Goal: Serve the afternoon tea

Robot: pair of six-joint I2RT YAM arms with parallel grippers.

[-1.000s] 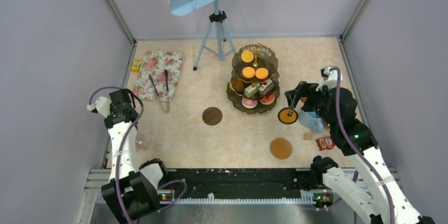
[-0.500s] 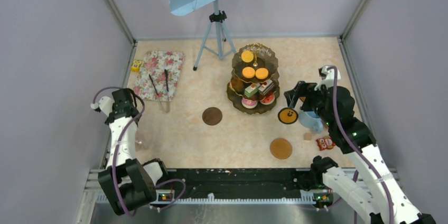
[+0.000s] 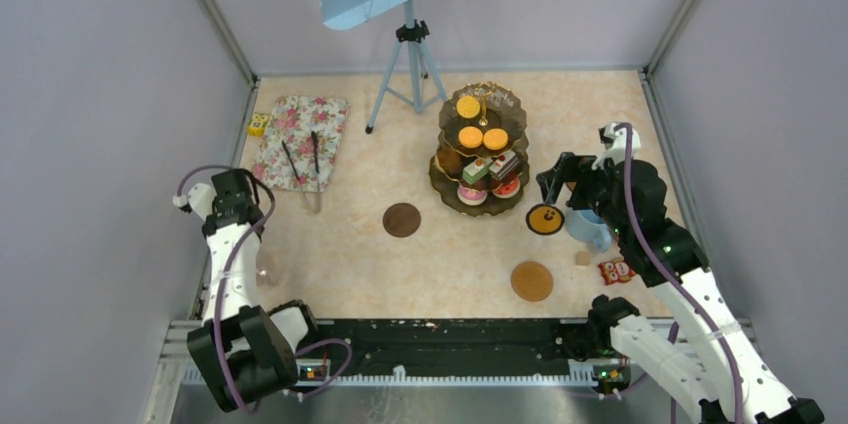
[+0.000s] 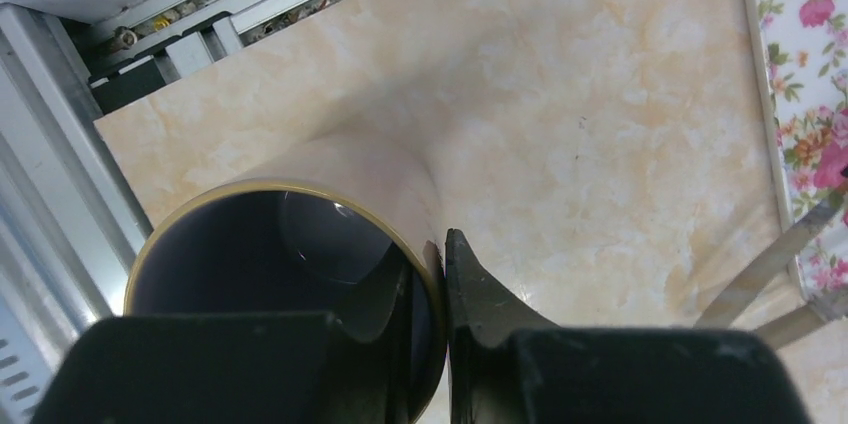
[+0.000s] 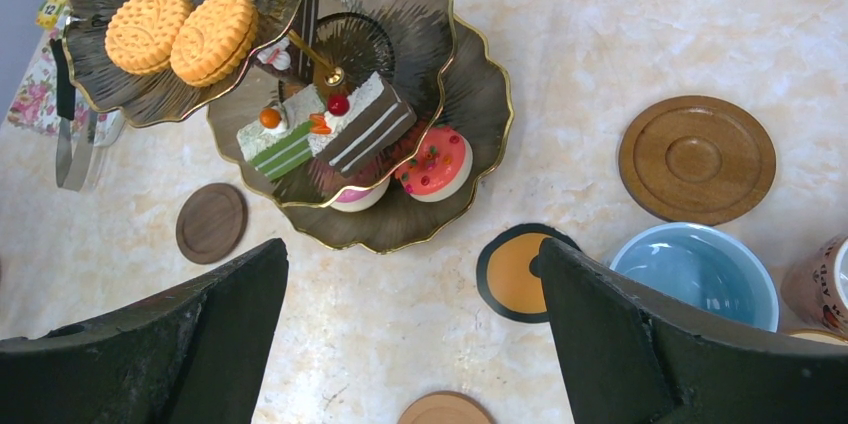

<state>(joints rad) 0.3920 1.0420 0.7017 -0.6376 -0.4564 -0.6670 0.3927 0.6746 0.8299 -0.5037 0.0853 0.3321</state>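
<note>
On the left, I am watching the left end effector pinching the thin gold-edged rim of a smooth, pale mug, one finger inside its dark hollow and one against the outer wall. The mug is showing close to the left edge of the marbled surface, with the metal rail just beside it and open room toward the flowered mat. Moving rightward, a dark round coaster is lying apart from the dark scalloped three-tier stand, which is carrying ridged orange tarts and striped cakes. The right end effector is hanging spread wide, gripping nothing, just to the right of the stand. A small black-rimmed orange round (mug or disc, I cannot tell), a glossy light blue mug and a turned wooden coaster are crowding its right finger.
</note>
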